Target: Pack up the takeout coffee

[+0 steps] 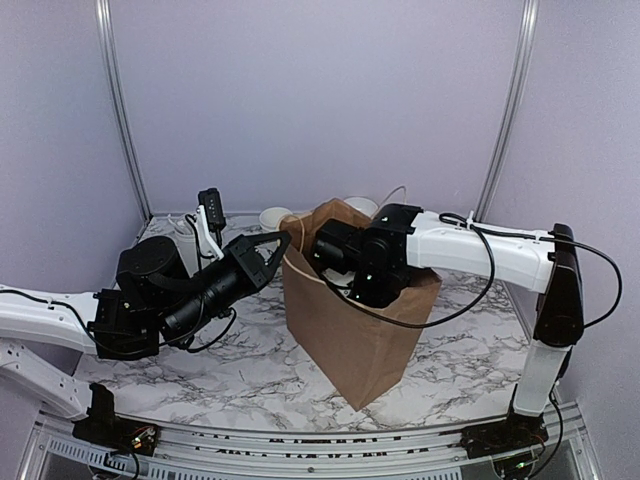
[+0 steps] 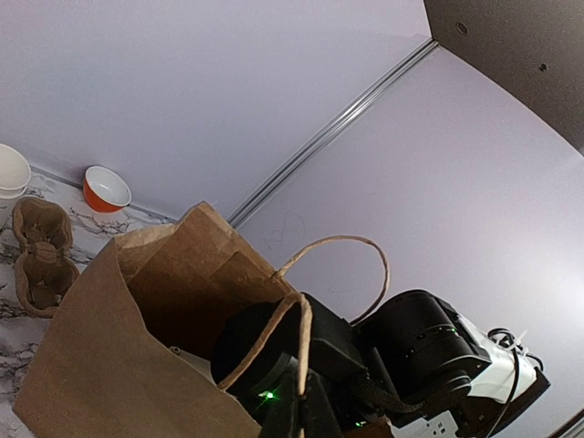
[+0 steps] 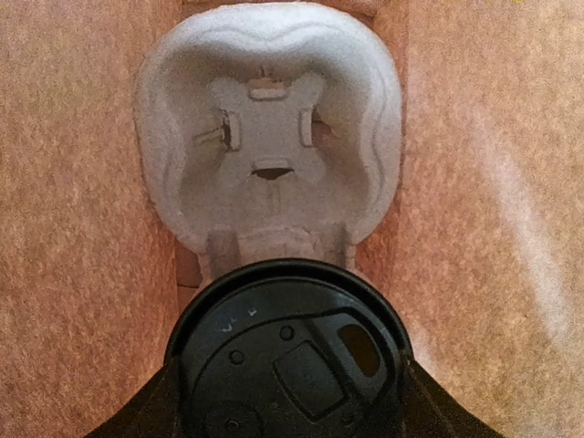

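We're down inside the bag [image 1: 345, 330] with the right gripper [image 3: 287, 412], and it has the coffee [image 3: 287, 351]. From the wrist view we look straight onto the black lid, sip hole up and to the right. The dark fingers [image 3: 137, 415] sit on either side of the cup just under the lid's rim, closed in against it. They are only as far apart as the cup is wide. We can't see the cup body; the lid hides it.

Just beyond the lid, a pale pulp carrier [image 3: 269, 137] lies on the bag's floor with one empty cup slot facing us. The lid overlaps the carrier's near edge. We can't tell whether the cup's base touches anything.

From above, the right arm's wrist dips over the bag's rim, and the bag stands upright on the marble table [image 1: 200, 385].

On the other side, the left gripper [image 1: 285, 241] is at the bag's near rim. Its wrist view shows the near handle [image 2: 304, 333] running down between its tips, so it looks pinched on that paper strip, the jaws close together.
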Tool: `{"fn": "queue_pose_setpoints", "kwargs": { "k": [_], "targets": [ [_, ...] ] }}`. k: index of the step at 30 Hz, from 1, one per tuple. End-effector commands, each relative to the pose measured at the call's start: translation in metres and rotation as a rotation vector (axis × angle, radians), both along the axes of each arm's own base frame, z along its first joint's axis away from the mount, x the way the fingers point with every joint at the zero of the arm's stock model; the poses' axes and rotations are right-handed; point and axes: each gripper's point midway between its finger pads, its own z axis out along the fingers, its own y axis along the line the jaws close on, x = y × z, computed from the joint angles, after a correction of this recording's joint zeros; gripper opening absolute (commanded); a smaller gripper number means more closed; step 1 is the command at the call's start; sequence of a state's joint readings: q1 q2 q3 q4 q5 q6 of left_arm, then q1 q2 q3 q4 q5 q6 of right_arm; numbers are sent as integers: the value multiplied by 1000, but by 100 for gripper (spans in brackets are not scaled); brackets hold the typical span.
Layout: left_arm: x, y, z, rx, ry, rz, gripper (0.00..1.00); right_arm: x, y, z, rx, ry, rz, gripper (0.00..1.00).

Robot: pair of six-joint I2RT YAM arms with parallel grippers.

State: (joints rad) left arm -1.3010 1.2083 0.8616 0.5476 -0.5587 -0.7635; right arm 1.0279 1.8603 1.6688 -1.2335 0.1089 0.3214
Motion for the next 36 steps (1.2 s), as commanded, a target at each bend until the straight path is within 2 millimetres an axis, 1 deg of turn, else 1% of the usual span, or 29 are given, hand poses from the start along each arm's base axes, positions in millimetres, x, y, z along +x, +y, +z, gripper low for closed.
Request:
{"fn": "queue_pose_setpoints", "kwargs": {
  "k": [1,5,12,14,16,17,20,29,36],
  "targets": [
    [0,-1,9,-8,-3,2,0,1,4,3,31,0,-6,58],
    [0,-2,9,-8,-2,3,0,1,5,10,38,-7,-9,61],
    [1,-2,8,-7,1,8,0,0,10,26,50,-26,1,69],
    [1,-2,8,-9,2,10,0,1,10,30,49,-30,0,69],
    [1,-2,8,-6,3,14,0,-1,9,29,35,-28,3,70],
    [2,-1,7,-6,5,16,0,1,12,37,54,-41,1,70],
    [2,-2,8,-4,4,18,0,2,13,43,58,-53,4,73],
    [1,-3,9,1,2,11,0,2,12,52,59,-66,-1,77],
    [0,-5,12,0,-5,-3,0,6,13,65,83,-93,-10,79]
  ]
}}
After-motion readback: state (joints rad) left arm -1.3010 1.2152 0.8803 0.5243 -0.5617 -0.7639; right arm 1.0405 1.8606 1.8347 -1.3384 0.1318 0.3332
